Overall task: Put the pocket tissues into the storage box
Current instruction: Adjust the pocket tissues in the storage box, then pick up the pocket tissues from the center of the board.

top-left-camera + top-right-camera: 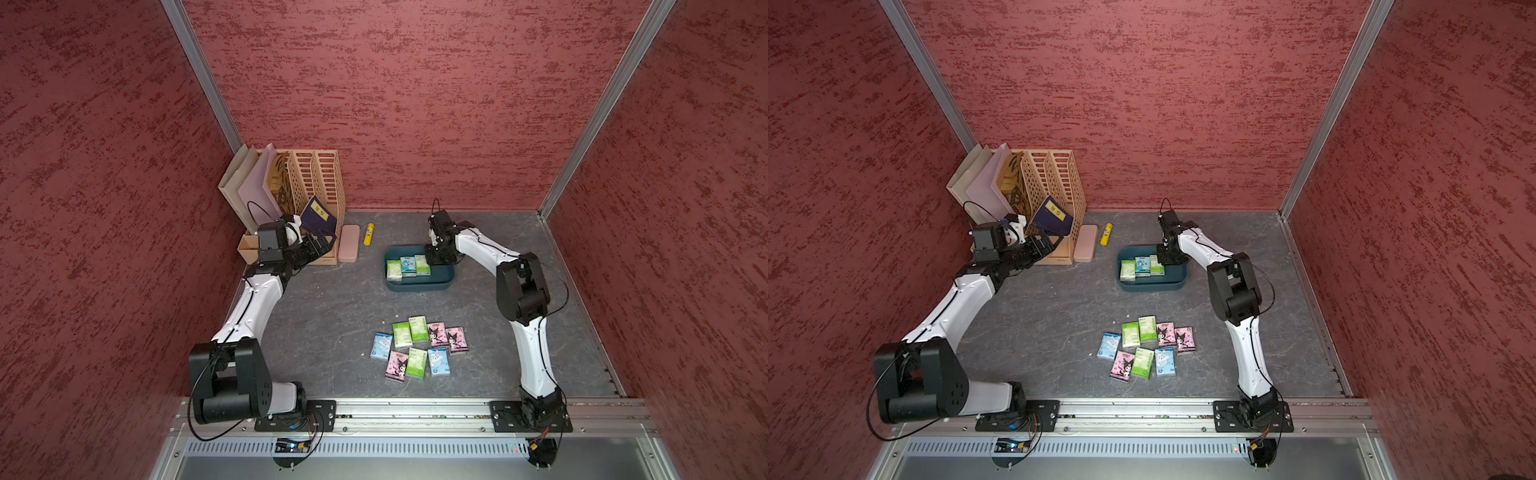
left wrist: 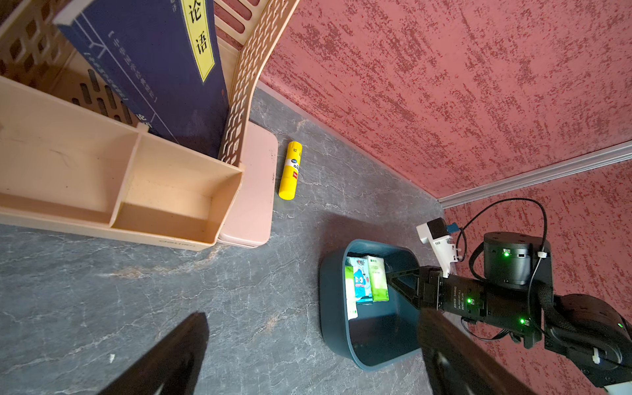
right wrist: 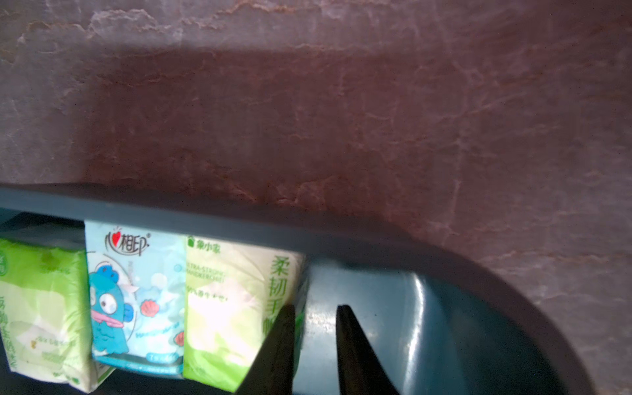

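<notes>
Right gripper (image 3: 316, 311) hangs inside the dark teal shallow plastic storage box (image 1: 419, 287) with rounded corners, its black fingers (image 3: 350, 345) slightly parted with nothing between them, one just beside the edge of a light green pack (image 3: 232, 307). Nearest the robot's base, eight small flat pocket tissues (image 1: 417, 363) in light green, pale blue and pink lie in two rough rows on the grey stone-patterned tabletop (image 1: 324, 324), well apart from the box. Farther back, three packs sit side by side in the box: green (image 1: 394, 270), pale blue (image 1: 408, 266), then the green one by the gripper. Beyond, a yellow tube (image 1: 368, 234) lies near a flat pink case (image 1: 349, 249) that is just beside a beige slotted desk organiser (image 1: 322, 178), where the left gripper (image 1: 325, 243) hovers, jaws spread wide and empty
</notes>
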{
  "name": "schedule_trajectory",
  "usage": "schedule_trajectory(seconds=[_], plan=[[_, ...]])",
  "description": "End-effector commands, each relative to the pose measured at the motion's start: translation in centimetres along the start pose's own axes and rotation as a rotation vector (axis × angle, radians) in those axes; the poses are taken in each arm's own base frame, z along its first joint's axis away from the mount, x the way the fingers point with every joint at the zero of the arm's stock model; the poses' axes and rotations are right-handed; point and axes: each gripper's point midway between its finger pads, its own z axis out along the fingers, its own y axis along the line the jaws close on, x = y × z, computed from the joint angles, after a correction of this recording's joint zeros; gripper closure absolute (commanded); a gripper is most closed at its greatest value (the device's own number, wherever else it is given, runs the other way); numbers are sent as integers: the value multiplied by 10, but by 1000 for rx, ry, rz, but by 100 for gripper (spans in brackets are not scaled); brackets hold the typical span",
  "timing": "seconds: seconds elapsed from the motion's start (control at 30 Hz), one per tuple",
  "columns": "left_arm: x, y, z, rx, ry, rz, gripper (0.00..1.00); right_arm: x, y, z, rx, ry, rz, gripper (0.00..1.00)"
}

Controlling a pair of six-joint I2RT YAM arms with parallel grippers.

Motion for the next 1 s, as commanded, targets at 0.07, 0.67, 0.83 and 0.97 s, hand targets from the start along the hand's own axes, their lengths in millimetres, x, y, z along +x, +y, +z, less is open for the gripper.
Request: schedule_trajectory(seconds=[0.07, 0.67, 0.83, 0.97], plan=[[-1, -15, -4, 17, 7, 37, 0, -19, 8, -27, -6, -93, -17, 65], [68, -98, 60, 108, 257, 281, 0, 82, 50, -123, -120, -145, -105, 40], [84, -102, 75, 164, 313, 205, 0, 134, 70, -105, -191, -56, -113, 39], [97, -102, 88, 208, 369, 141, 0, 157, 83, -88, -224, 4, -121, 41]])
